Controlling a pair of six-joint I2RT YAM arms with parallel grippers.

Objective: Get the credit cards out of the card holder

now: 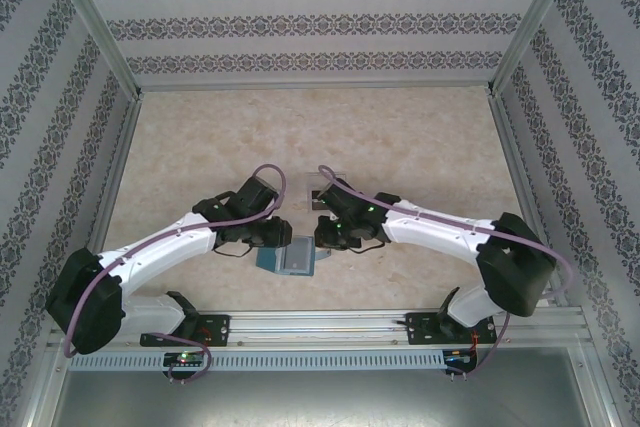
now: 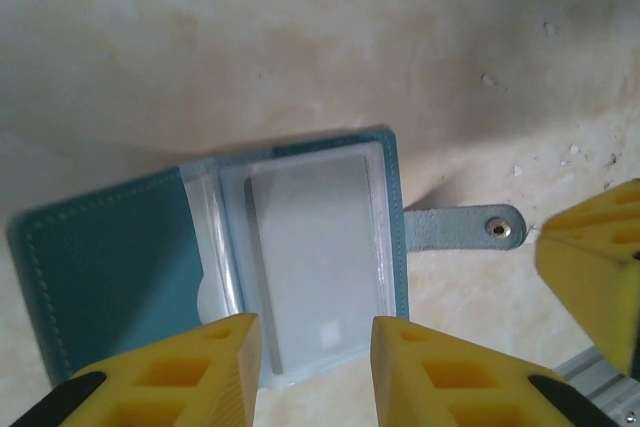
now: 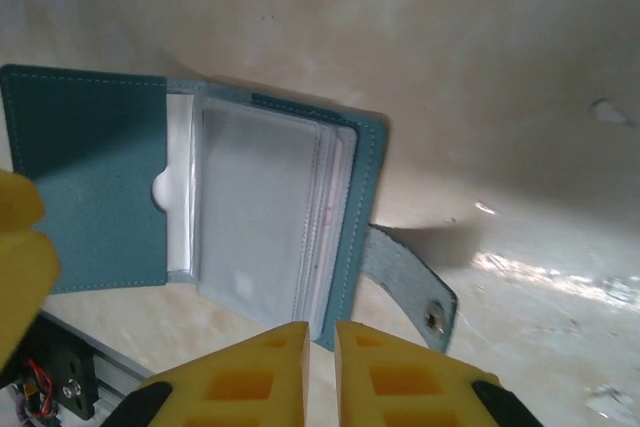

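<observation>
Left fingers [image 2: 180, 377]: part open, poised over the holder [image 2: 110, 257], at its clear sleeve's near edge.
Right fingers [image 3: 250, 387]: almost closed, at the holder's corner; hold unclear.
Worktop [image 2: 300, 47]: carries the open holder.

Table [image 1: 400, 137]: you have a pale beige, marbled top, walled on three sides by patterned panels, with a metal rail [image 1: 330, 325] along its near edge.
Card holder [image 1: 290, 257]: it lies opened flat on your table close to that near edge, teal cover spread left, clear sleeve facing up.
Strap [image 2: 465, 227]: its snap tab sticks out sideways from the card holder and rests on the table.
Clear box [image 1: 325, 185]: you find it further back, apart from the card holder, partly hidden.
Flecks [image 2: 570, 152]: small pale specks dot your table beyond the strap.
</observation>
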